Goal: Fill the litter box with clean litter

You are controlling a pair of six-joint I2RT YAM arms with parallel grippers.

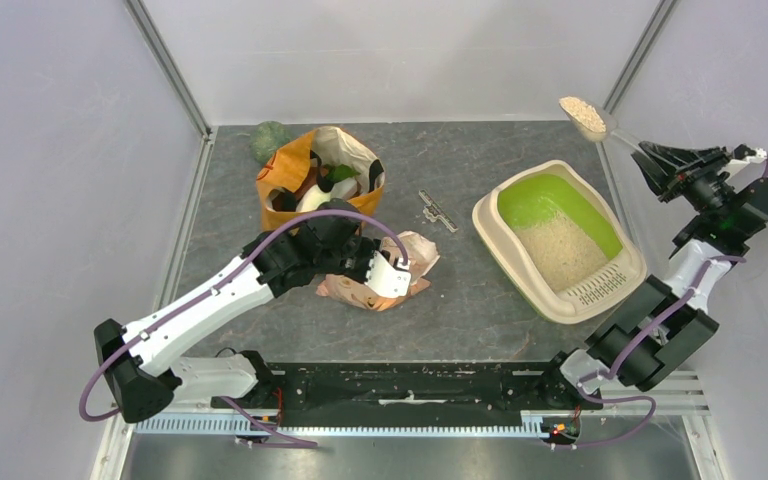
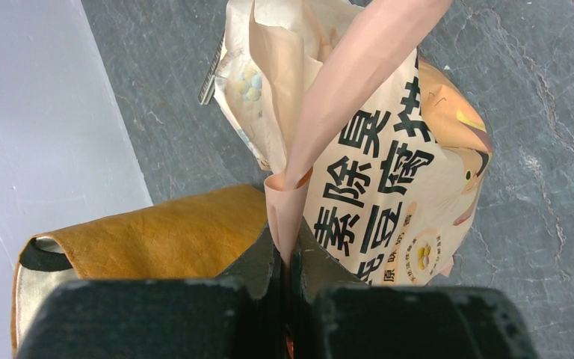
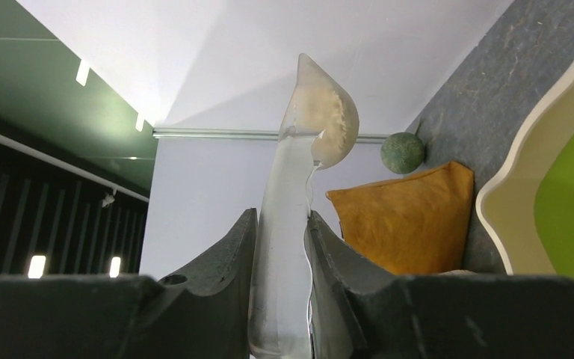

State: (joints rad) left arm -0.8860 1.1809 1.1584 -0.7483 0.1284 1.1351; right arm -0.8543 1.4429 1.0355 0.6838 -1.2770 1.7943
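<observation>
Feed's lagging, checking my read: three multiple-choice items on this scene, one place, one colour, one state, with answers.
1. Where is the litter bag?
A) on the table, at the orange shopping bag's near side
B) inside that bag
C) off the table

2. What colour is the litter box's floor?
A) orange
B) blue
C) lime green

3. The scoop in the right gripper is:
A) empty
B) loaded with clean litter
C) lying on the table

Answers: 1 A, the top view shows it there. 2 C, the box's floor is green. 3 B, pale granules fill its bowl.
</observation>
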